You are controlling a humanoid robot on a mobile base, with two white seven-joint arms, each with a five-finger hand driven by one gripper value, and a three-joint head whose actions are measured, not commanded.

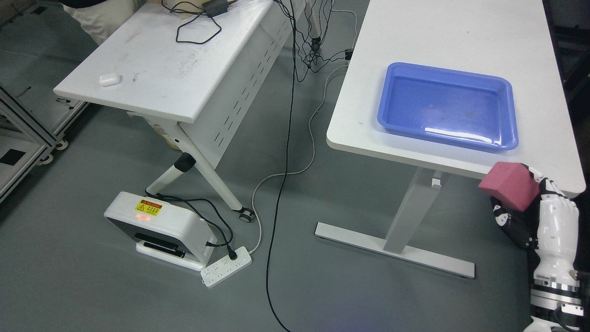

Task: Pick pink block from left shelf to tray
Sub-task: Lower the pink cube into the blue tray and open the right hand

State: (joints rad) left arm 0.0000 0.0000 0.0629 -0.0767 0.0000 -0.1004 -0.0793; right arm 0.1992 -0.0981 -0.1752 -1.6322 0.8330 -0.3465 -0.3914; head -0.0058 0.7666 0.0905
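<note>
Take the blue tray (447, 107) as your landmark: it sits on the white table (461, 41) at the right, close to the table's near edge, with nothing in it.

Your right hand (530, 207) comes up from the lower right corner, below and to the right of the tray, just under the table's near edge. Its fingers are closed around the pink block (509, 185), which it holds in the air, clear of the tabletop and outside the tray. The block looks roughly cubic, so you cannot pick out a long axis; it is tilted, with one corner pointing left and one broad face turned up toward the camera. No writing shows on it.

Well left of the tray stands a second white table (161, 64), with a small white case (109, 79) near its left edge and a black cable (198, 27) looped at its far end. On the grey floor below and left of the tray lies a white box unit (159, 226) carrying a yellow warning label (148, 207); its print is too small for you to read. Beside it lies a white power strip (226, 266) with a black plug in it. A long black cord (286, 161) and a white one (313, 152) run between the two tables.
</note>
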